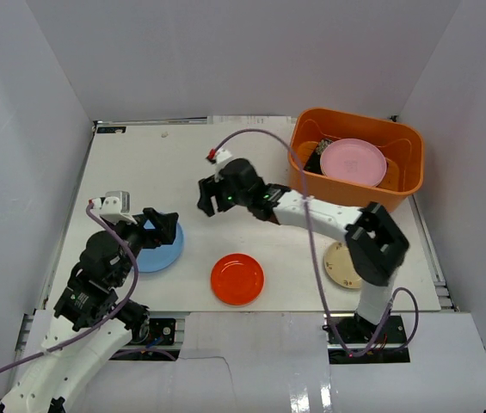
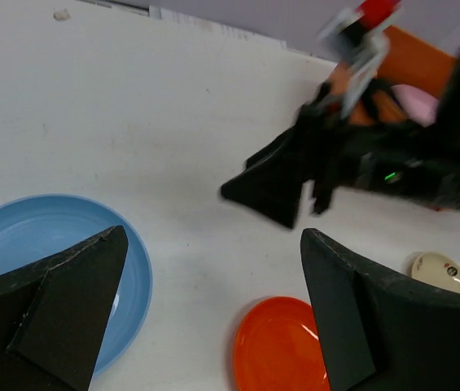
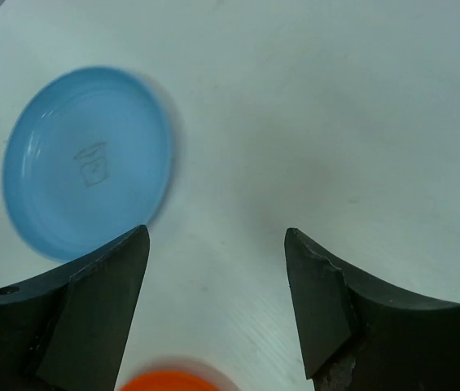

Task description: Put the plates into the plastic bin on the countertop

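The left gripper (image 1: 158,228) has its jaws spread wide and holds nothing. It hangs over a round light blue plate (image 1: 161,254); in its wrist view the plate (image 2: 42,244) lies under its left finger. It does not touch the plate.

The right gripper (image 1: 211,198) is partly open and empty, above the bare flat white countertop (image 1: 156,163). The blue plate lies to this gripper's left, and a round red-orange plate (image 1: 236,278) lies nearer the arm bases. To the gripper's right stands the orange rectangular plastic bin (image 1: 354,194), holding a round pink plate (image 1: 353,161) that rests partly over a square black patterned plate (image 1: 316,155). A small round beige plate (image 1: 341,262) lies beside the right arm's elbow.
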